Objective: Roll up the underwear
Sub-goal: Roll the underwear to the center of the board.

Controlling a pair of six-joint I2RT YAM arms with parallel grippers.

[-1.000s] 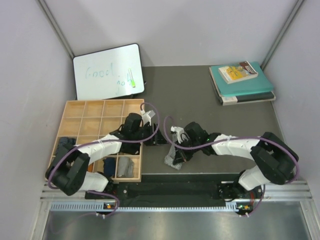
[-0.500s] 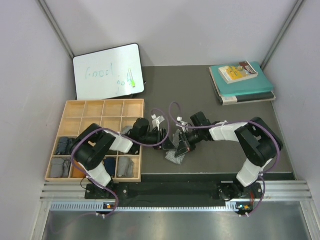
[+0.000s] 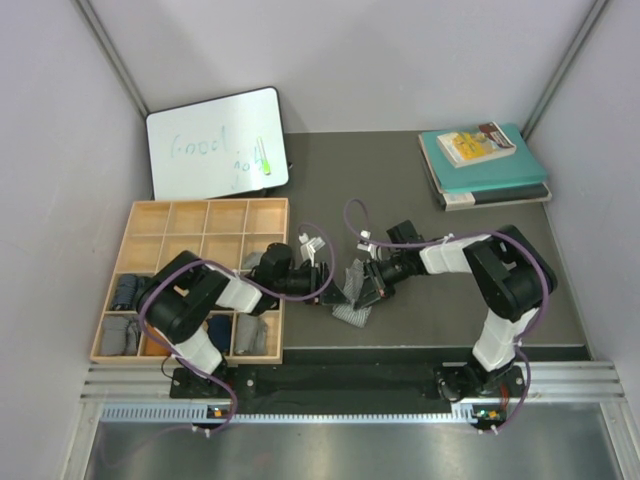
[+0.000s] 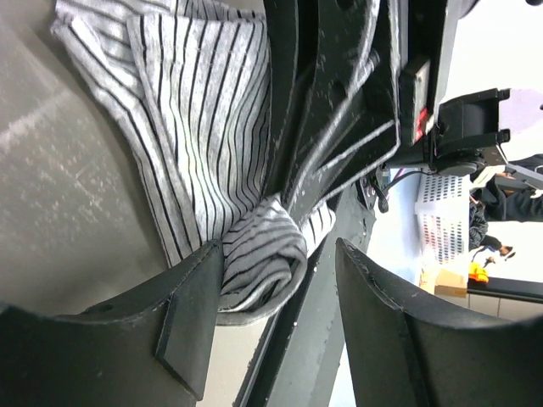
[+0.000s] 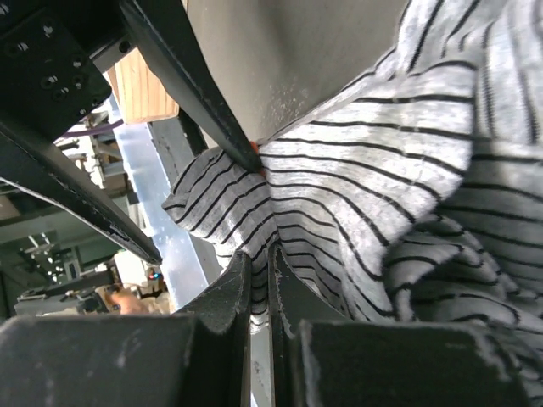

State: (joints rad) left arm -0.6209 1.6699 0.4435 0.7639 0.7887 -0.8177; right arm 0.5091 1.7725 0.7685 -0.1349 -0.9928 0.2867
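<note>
The striped grey-and-white underwear (image 3: 350,310) lies crumpled on the table (image 3: 450,300), just right of the tray (image 3: 205,207) and level with its near right corner.

Left gripper (image 4: 276,263): it reaches out from the tray side. The jaws stand apart with a bunched fold of the cloth between them, not clamped.

Right gripper (image 5: 254,254): it faces the left gripper from the side away from the tray. The jaws are closed and pinch the same cloth.

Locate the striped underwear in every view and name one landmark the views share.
Top external: striped underwear at centre, at the tip of the right gripper.
Left wrist: underwear from upper left to centre.
Right wrist: underwear fills the right side.
Shared landmark: the right gripper, shut on the cloth.
</note>
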